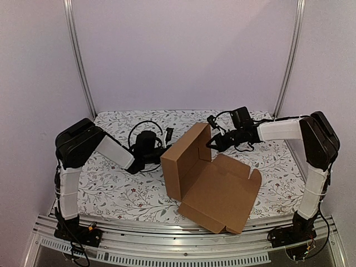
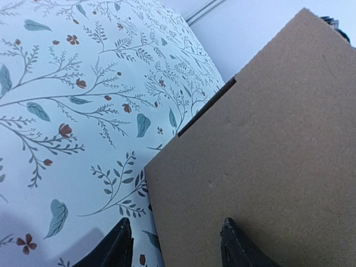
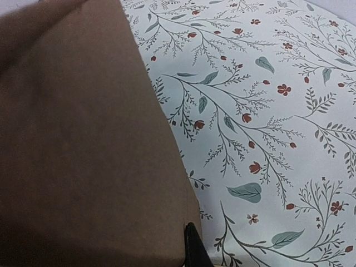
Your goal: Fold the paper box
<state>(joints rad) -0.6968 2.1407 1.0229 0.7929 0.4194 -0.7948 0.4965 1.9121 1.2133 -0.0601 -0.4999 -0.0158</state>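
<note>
Brown corrugated cardboard box (image 1: 214, 189) stands half-raised on the floral counter (image 1: 111, 189). Left pincer (image 2: 177, 236), reaching in low, is spread beside it; right pincer (image 1: 213, 143) seemingly pinches its upright wall.

Soft, even light with a faint lilac cast.

From above, the pale walls (image 1: 183, 50) and the white floral-printed tablecloth (image 1: 111, 189) are evenly lit and slightly hazy. The upright part of the plain brown corrugated cardboard box (image 1: 222, 192) is dimmer than its flat flap. In the left wrist view the cloth is bright and its print crisp; the wall at 1 o'clock is nearly washed out, and a grey shadow pools at 7 o'clock. In the right wrist view the cardboard is shaded and blurred, darkest toward 7 o'clock, while the print at 3 o'clock is sharp.
</note>
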